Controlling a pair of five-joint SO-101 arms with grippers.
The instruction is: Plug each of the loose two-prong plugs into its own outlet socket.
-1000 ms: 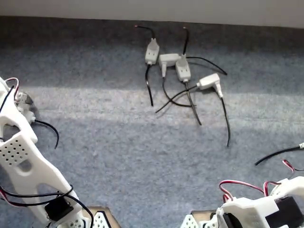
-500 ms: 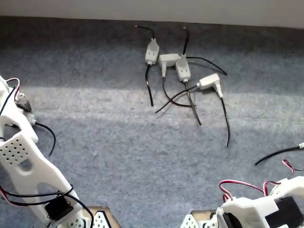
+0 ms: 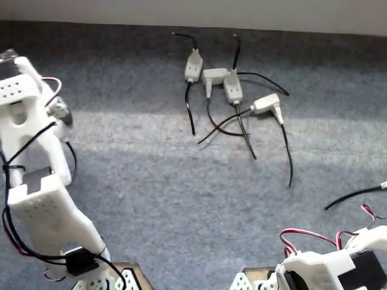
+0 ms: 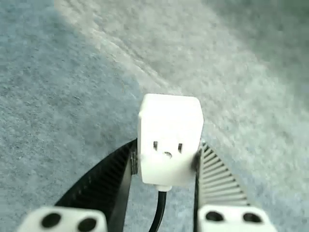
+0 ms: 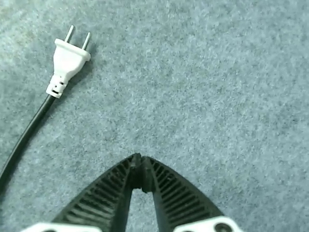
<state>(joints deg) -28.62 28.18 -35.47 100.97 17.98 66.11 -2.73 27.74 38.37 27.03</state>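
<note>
My left gripper [image 4: 166,153] is shut on a white outlet socket [image 4: 169,140], which it holds above the grey carpet with the slots facing the camera and a black cord hanging from its underside. The left arm [image 3: 30,121] stands tall at the left of the high view. My right gripper [image 5: 141,166] is shut with nothing in it, low over the carpet. A loose white two-prong plug [image 5: 67,60] on a black cable lies flat a short way ahead of it, prongs pointing away. That plug's tip [image 3: 383,185] shows at the right edge of the high view.
A tangle of several white plug and socket pieces [image 3: 233,87] with black cords lies at the far centre, near the wall. Another white piece [image 3: 266,104] sits at the tangle's right. The right arm's base [image 3: 326,266] is at the front right.
The left arm has risen and swung in from the left edge toward the far side. The tangle of plugs and the right arm have not moved.
</note>
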